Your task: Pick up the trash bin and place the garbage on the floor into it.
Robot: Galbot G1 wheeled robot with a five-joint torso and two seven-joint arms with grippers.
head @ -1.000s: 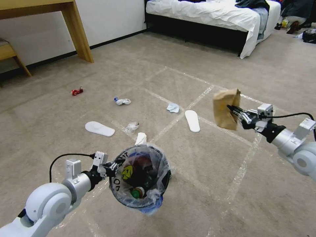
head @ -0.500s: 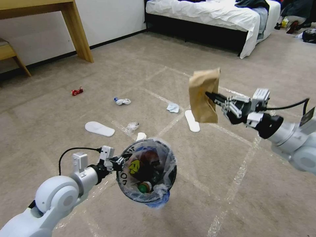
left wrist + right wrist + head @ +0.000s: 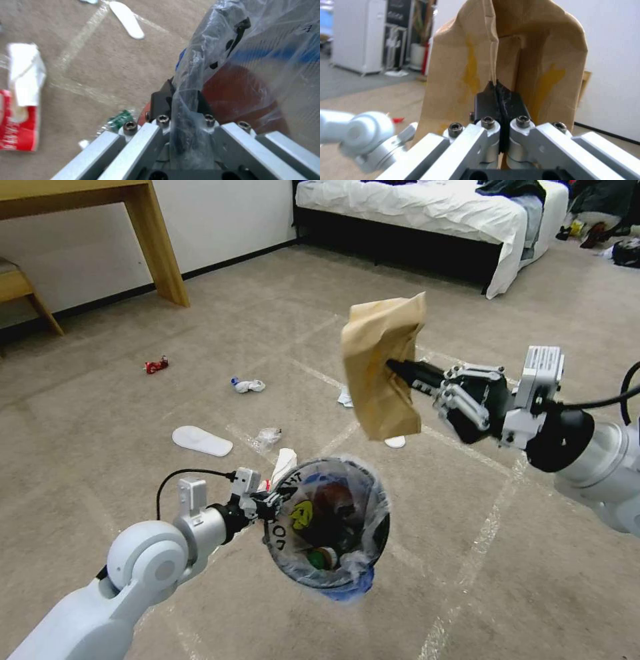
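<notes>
Nearest, the left gripper [image 3: 272,501] is clamped on the rim of the bag-lined trash bin [image 3: 327,530], holding it above the carpet. Beyond, the right gripper [image 3: 395,367] pinches a crumpled brown paper bag [image 3: 380,373] in the air above the bin, with a white slipper sole [image 3: 202,441] and a tissue lying farther off.

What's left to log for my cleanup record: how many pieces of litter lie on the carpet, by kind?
White slipper soles: 2
Crumpled tissue: 1
Red wrapper: 1
Plastic pieces: 3
Red-white carton: 1
Total: 8
</notes>
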